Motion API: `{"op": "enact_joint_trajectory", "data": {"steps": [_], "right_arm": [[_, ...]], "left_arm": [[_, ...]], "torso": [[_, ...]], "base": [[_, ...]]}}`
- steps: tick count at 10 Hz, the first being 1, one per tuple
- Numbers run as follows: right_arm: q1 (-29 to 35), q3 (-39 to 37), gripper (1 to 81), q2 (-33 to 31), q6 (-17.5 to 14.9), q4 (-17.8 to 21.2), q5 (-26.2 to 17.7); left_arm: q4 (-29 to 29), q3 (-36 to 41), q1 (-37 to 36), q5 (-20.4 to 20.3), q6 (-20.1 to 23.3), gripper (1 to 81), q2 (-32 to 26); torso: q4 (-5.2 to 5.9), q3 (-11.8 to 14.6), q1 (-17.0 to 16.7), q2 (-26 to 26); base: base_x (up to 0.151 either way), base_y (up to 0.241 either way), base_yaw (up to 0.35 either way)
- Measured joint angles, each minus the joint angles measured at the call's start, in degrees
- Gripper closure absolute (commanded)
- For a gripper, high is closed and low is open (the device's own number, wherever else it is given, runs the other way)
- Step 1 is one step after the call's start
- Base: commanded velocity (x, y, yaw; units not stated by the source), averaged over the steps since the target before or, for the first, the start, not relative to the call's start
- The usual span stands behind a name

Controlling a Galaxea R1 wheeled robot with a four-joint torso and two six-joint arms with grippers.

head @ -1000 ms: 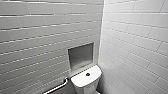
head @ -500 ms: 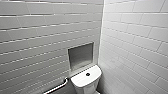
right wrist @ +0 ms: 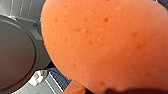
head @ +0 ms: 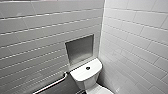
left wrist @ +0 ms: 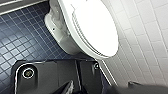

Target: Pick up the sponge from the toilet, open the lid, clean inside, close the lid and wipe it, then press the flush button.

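Grab bar [head: 51, 85]: a pale rail low on the back wall in the head view, running slantwise up to end just beside the tank.
Back wall [head: 37, 32]: long grey-white tiles laid in level courses.
Niche [head: 80, 48]: a square recess in the back wall, directly above the tank.
The toilet [head: 87, 80]: white and glossy, standing in the corner where the back wall meets the side wall.
Tank cover [head: 81, 73]: flat, with rounded corners, lying on the tank.
The flush button [head: 88, 68]: small, round and dark, set in the middle of the tank cover.
Side wall [head: 140, 37]: white tiles in a brick pattern, close beside the toilet.
Floor [left wrist: 22, 37]: small dark-blue square tiles with pale joints, seen in the left wrist view beneath the bowl.
The lid [left wrist: 96, 27]: a smooth white oval, shut down flat over the bowl, its edge near the side wall.
Left claw: whether it is open or closed cannot be told.
The sponge [right wrist: 107, 42]: bright orange-red and pitted with small pores, hard up against the right wrist camera, clear of toilet and floor.
Right claw: closed upon the sponge, which it carries; its fingers are hidden behind the sponge.
Grey rounded surface [right wrist: 15, 55]: beside the sponge in the right wrist view; which part of the toilet it is cannot be told.
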Motion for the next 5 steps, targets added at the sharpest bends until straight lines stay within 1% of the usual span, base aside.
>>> {"op": "enact_joint_trajectory", "data": {"steps": [2,5], "right_arm": [[0.5,0.02,81.1,0.0,0.0,0.07,0.13],[1.57,0.07,81.1,0.0,0.0,0.21,0.39]], "left_arm": [[0.0,3.21,-6.45,4.07,-2.95,1.0,-0.76],[0.02,5.85,-16.91,9.79,-7.91,1.0,-1.02]], "torso": [[0.0,-3.28,0.02,0.02],[0.0,-8.24,0.06,0.07]], "base": [[0.0,0.0,0.0],[0.0,0.0,0.0]]}}
